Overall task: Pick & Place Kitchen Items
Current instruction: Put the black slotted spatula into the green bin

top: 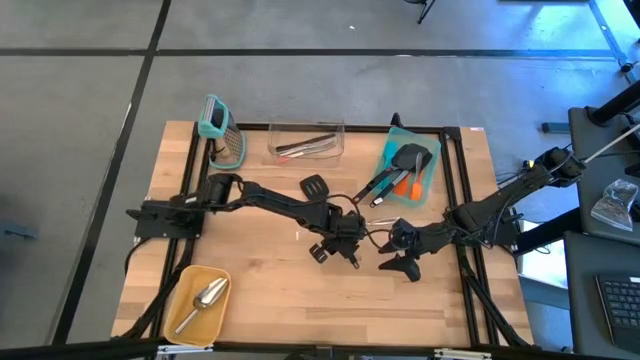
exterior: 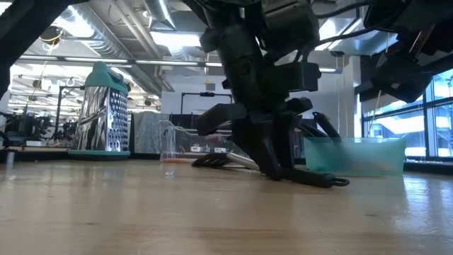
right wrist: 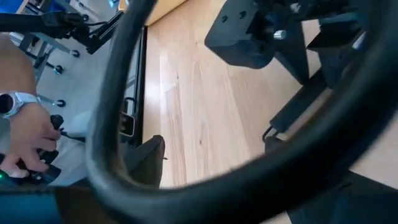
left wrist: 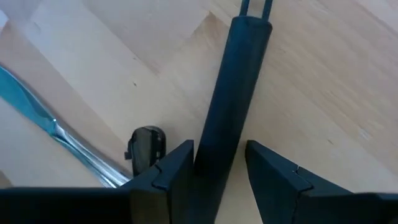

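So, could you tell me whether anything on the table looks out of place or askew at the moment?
One black slotted turner lies beside a shiny metal utensil on the bare wood, outside the teal bin holding other utensils. The left gripper has a dark handle between its fingers. Nothing looks spilled or damaged.

Left gripper low at table centre, right gripper just beside.

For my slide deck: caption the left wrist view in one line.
Left gripper straddles a black utensil handle lying on the wooden table, fingers on either side, not visibly clamped.
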Robot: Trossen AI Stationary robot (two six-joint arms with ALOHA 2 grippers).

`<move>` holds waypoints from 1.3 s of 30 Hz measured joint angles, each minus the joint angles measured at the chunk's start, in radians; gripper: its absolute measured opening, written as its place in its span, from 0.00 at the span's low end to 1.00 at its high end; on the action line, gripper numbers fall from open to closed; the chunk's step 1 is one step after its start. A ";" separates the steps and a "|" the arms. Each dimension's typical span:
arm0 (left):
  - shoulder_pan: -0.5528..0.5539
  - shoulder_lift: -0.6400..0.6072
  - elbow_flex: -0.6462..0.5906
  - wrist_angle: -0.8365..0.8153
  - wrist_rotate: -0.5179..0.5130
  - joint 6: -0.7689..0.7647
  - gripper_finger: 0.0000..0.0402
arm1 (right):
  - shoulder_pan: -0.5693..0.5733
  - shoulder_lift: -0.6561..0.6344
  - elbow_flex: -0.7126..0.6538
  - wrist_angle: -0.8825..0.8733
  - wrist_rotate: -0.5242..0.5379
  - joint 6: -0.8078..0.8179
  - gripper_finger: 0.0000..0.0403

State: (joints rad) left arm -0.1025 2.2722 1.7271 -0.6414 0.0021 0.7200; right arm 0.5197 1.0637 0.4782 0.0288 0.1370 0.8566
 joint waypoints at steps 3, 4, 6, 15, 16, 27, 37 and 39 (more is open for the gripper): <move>0.006 0.016 0.003 -0.025 0.031 -0.008 0.36 | 0.008 0.000 0.000 0.001 0.020 0.003 0.69; 0.010 0.022 0.004 -0.033 0.058 -0.017 0.36 | 0.008 0.000 0.000 0.001 0.020 0.005 0.69; 0.017 0.029 0.005 -0.058 0.101 -0.053 0.36 | 0.008 0.000 0.000 0.001 0.021 0.008 0.69; 0.006 0.034 0.004 -0.110 0.132 -0.112 0.21 | 0.008 0.000 0.000 0.001 0.020 0.008 0.69; 0.003 0.033 0.004 -0.113 0.126 -0.114 0.19 | 0.008 0.000 0.000 0.001 0.020 0.007 0.69; -0.016 -0.063 -0.017 -0.148 0.008 -0.231 0.18 | 0.019 0.000 0.001 -0.002 0.020 0.000 0.69; -0.022 -0.204 -0.011 -0.055 -0.099 -0.298 0.18 | 0.019 0.000 0.001 -0.002 0.020 0.000 0.69; -0.026 -0.236 -0.009 -0.040 -0.151 -0.294 0.18 | 0.020 0.000 0.001 -0.002 0.019 0.000 0.69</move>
State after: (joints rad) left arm -0.1283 2.0362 1.7180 -0.6812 -0.1487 0.4263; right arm 0.5399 1.0634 0.4789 0.0265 0.1556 0.8562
